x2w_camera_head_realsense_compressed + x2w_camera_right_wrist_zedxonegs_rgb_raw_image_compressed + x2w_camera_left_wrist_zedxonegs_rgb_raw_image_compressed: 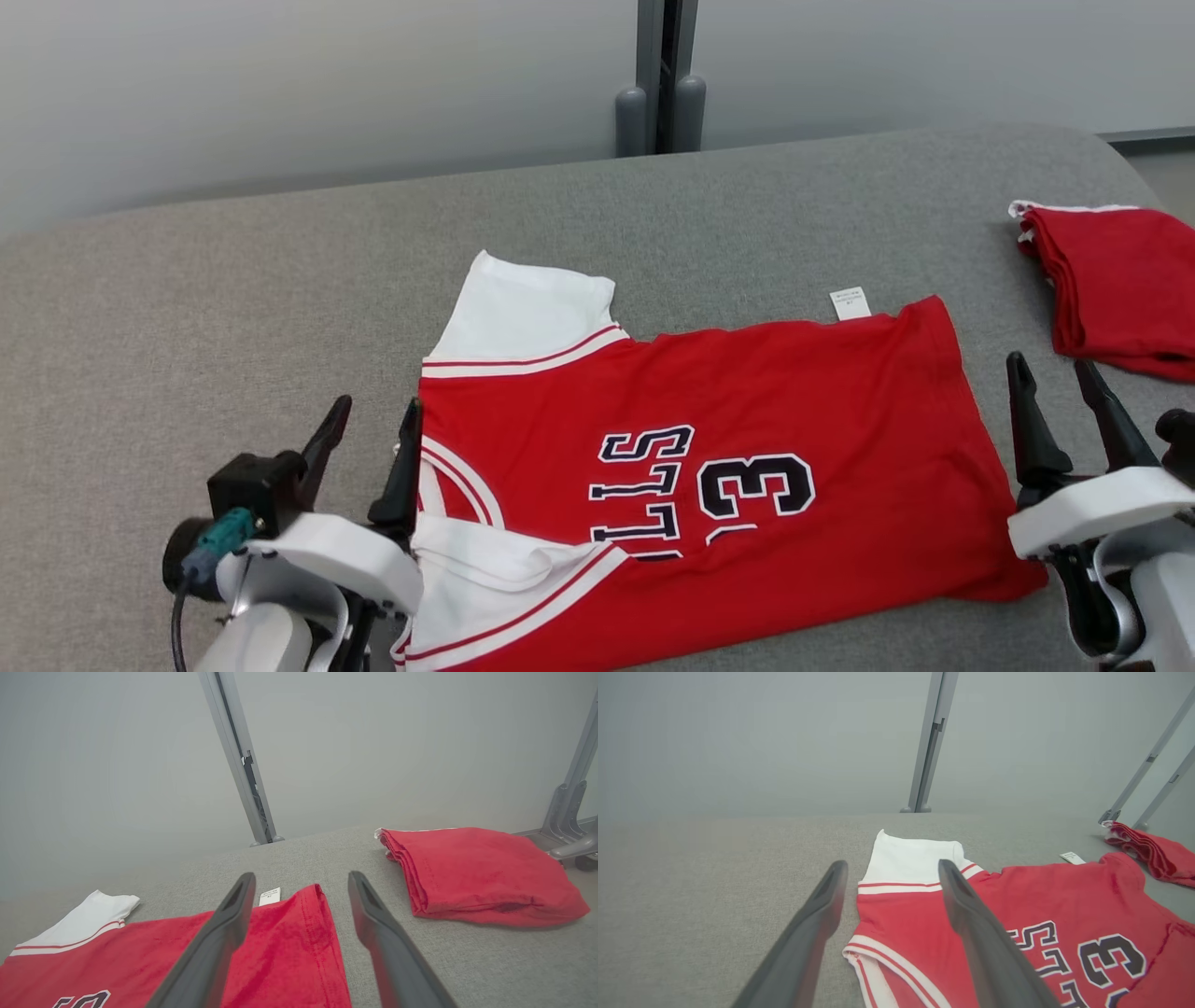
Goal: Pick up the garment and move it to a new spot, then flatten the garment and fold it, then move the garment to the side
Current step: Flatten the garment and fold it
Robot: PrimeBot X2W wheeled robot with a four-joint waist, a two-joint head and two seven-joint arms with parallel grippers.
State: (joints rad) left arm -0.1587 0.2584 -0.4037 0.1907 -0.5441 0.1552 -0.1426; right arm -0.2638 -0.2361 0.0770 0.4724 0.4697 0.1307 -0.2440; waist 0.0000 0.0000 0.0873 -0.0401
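Pale grey wall (280,84) behind, with a grey post (665,75) standing at the far edge of the table. The table (187,280) is covered in grey woven fabric, slightly padded by the look of it. It should give some friction, so cloth is more likely to drag and bunch than slide. The shirt (728,420), a red jersey with white sleeves and dark lettering, lies spread at mid-table. Its print faces up, with the collar end toward the robot's left and the hem toward its right. Judged light, soft and limp: it will sag from any single pinch, so it is best taken at two well-spaced points. The shoulder seam by the far sleeve (527,313) and the far hem corner would suit. The near long edge seems turned over onto the lettering, which is cut off there, though the angle is too low to be sure. A folded red cloth (1120,280) sits at the table's right end, apart from the shirt. The left gripper (376,406) is at the collar end with its fingers spread and nothing between them. The right gripper (1049,364) is just off the hem, likewise spread and empty. A small white label (850,302) pokes out at the far hem.
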